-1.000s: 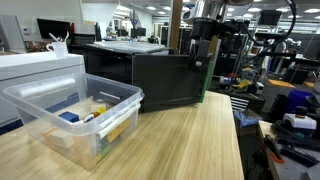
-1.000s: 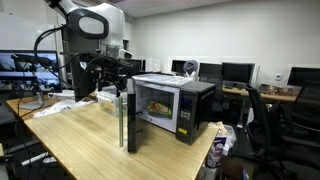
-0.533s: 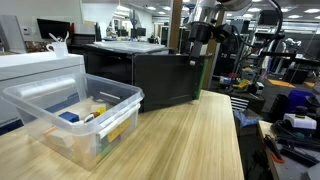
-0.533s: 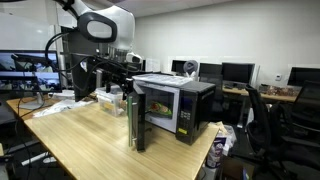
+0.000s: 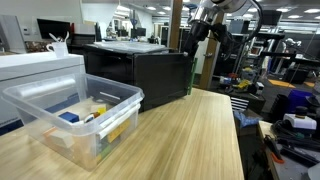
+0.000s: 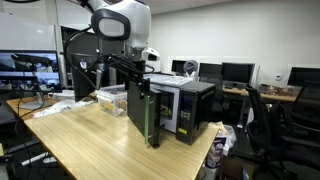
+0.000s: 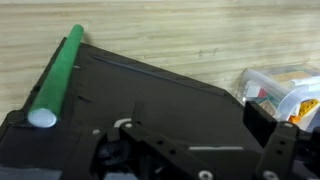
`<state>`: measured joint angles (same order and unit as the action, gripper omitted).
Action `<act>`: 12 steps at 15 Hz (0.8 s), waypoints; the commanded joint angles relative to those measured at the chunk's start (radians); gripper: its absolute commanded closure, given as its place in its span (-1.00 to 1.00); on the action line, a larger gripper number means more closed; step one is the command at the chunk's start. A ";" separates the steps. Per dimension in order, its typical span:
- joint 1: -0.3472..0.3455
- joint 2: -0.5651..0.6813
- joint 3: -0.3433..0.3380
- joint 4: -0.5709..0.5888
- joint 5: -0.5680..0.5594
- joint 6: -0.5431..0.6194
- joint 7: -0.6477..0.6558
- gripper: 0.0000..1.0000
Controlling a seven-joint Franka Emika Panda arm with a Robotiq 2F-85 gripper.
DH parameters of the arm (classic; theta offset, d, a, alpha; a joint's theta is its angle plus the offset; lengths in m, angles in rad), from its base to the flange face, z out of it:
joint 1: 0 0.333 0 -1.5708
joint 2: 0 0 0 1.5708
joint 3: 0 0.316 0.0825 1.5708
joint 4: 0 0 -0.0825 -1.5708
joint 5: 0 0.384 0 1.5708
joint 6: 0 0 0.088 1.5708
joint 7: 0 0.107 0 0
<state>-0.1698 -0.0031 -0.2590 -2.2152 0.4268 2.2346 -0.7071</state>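
The fingers are seen spread wide, holding nothing, close against the half-open microwave door. In the wrist view its green handle is found at ten o'clock from them, its long axis laid from seven to one o'clock. The microwave stands on the counter.

Microwave door: a second ago edge-on, left of centre in an exterior view; now swung rightward, face showing, nearer the microwave.
Green handle: shifted left toward the microwave in an exterior view.
Arm: moved from upper left toward upper centre, along with the door.
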 commanded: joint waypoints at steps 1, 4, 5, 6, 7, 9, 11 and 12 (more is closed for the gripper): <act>-0.034 0.042 0.007 0.049 0.054 0.016 0.022 -1.00; -0.044 0.064 0.015 0.067 0.061 0.005 0.039 -1.00; -0.043 0.080 0.022 0.070 0.052 0.009 0.053 -1.00; -0.043 0.097 0.028 0.075 0.043 0.011 0.069 -1.00; -0.044 0.114 0.035 0.081 0.038 0.017 0.086 -1.00; -0.048 0.137 0.042 0.099 0.038 0.038 0.107 -1.00; -0.056 0.158 0.048 0.132 0.036 0.067 0.135 -1.00; -0.061 0.167 0.053 0.152 0.035 0.079 0.151 -1.00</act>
<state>-0.2070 0.1413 -0.2282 -2.1012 0.4660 2.2879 -0.5989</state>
